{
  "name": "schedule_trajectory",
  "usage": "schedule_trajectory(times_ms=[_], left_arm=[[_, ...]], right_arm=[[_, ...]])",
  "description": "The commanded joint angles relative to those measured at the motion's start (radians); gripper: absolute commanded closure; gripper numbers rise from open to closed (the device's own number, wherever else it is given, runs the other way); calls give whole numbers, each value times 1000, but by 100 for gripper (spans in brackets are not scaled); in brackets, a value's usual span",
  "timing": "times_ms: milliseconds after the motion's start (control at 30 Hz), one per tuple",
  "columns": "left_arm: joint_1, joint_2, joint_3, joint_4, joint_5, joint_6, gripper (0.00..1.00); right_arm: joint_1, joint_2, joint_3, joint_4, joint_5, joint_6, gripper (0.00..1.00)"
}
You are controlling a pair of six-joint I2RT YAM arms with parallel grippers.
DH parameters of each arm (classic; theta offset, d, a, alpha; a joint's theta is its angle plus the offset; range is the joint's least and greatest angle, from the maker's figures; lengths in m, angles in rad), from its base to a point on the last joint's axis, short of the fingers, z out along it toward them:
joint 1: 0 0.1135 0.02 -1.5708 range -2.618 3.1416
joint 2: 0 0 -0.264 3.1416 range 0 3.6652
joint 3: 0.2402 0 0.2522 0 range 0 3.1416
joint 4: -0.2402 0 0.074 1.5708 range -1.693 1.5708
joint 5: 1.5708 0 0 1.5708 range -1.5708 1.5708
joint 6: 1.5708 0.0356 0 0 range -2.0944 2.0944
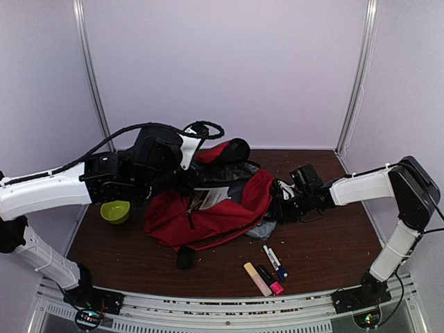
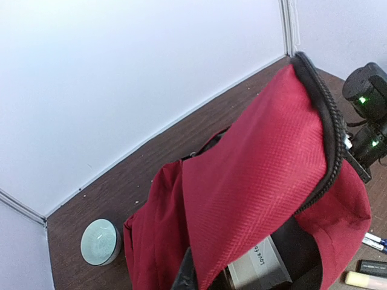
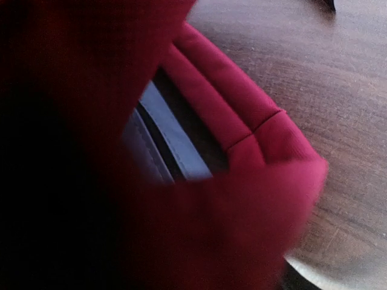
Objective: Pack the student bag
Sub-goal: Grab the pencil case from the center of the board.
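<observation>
The student bag (image 1: 208, 208), a large red backpack, lies in the middle of the table with its flap (image 2: 254, 157) lifted. My left gripper (image 1: 196, 175) is shut on the flap's edge; one dark finger (image 2: 184, 275) shows under the fabric. A white notebook (image 2: 257, 266) with handwriting lies inside the open bag. My right gripper (image 1: 277, 202) is at the bag's right zipper edge and is still open, closing. Red fabric (image 3: 242, 109) fills the right wrist view and hides the fingers. A grey-blue lining strip (image 3: 172, 136) shows inside.
A green bowl (image 1: 116, 210) stands left of the bag, also in the left wrist view (image 2: 100, 241). Several markers (image 1: 274, 258) and highlighters (image 1: 257, 277) lie near the front edge. A grey pouch (image 1: 262, 229) peeks out under the bag's right side.
</observation>
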Motion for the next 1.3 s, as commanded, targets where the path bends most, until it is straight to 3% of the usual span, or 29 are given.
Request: schedule_trajectory(times_ms=[0, 167, 367, 633, 967, 1100, 1267], left_arm=[[0, -58, -3, 119, -65, 17, 100], [0, -65, -1, 106, -83, 20, 100], [0, -86, 2, 81, -119, 35, 100], [0, -75, -5, 97, -81, 34, 100], [0, -32, 11, 134, -5, 37, 100], [0, -12, 18, 143, 21, 36, 100], [0, 19, 44, 163, 63, 35, 100]], right_arm=[[14, 37, 22, 2, -7, 0, 49], [6, -30, -22, 6, 5, 25, 82], [-76, -175, -112, 3, 23, 59, 100], [-235, -466, -215, 37, 103, 153, 100], [-271, -906, -70, -46, 527, 109, 100], [-250, -953, -13, -2, 461, 118, 100], [-133, -799, 85, -62, 197, 185, 100]])
